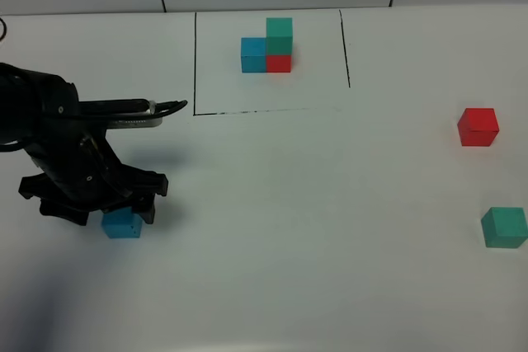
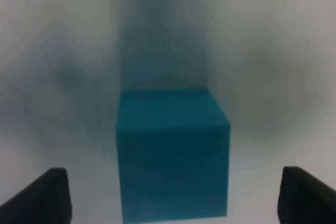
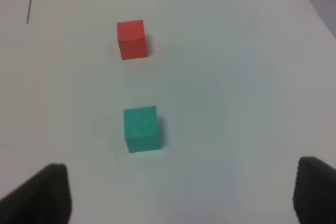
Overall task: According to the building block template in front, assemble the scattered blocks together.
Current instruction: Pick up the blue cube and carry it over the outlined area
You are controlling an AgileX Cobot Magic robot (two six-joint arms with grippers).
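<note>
Left wrist view puts the blue cube [image 2: 173, 156] on the white worktop [image 1: 313, 204], near left, between the left jaws, which are spread wide and do not touch it. It looks light, stiff and matte, best pinched square on two opposite flat faces. The red cube [image 1: 478, 127] and the teal-green cube [image 1: 504, 227] lie well apart at right, below the released, empty right jaws. The building block template [image 1: 268, 47] stands far, in the middle, and nothing blocks the way to it.
</note>
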